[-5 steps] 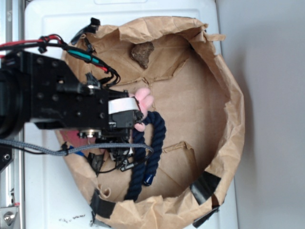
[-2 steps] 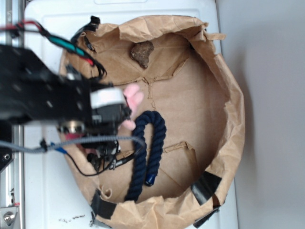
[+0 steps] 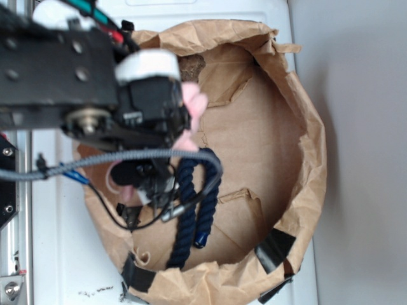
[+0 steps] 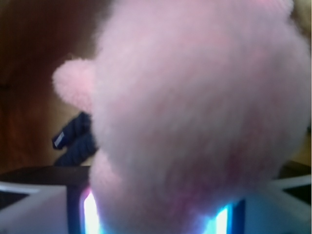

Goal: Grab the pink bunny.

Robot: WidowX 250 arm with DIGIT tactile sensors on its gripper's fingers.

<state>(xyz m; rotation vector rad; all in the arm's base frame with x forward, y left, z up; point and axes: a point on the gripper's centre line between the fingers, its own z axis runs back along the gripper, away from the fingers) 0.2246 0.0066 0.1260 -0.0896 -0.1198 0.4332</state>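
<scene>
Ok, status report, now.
Gripper shut on pink bunny. Navy rope lying in paper bag beneath. Nothing in the way.

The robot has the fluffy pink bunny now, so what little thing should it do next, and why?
Probably lift a bit higher, straight up. The pink bunny fills the wrist view, pressed between the tool's two sides, so the grab looks done. In the exterior view the navy rope lies just below it inside the paper bag, so rising would keep the bunny clear of both.

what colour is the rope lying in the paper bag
Dark navy blue rope; the exterior view shows it best.
</scene>
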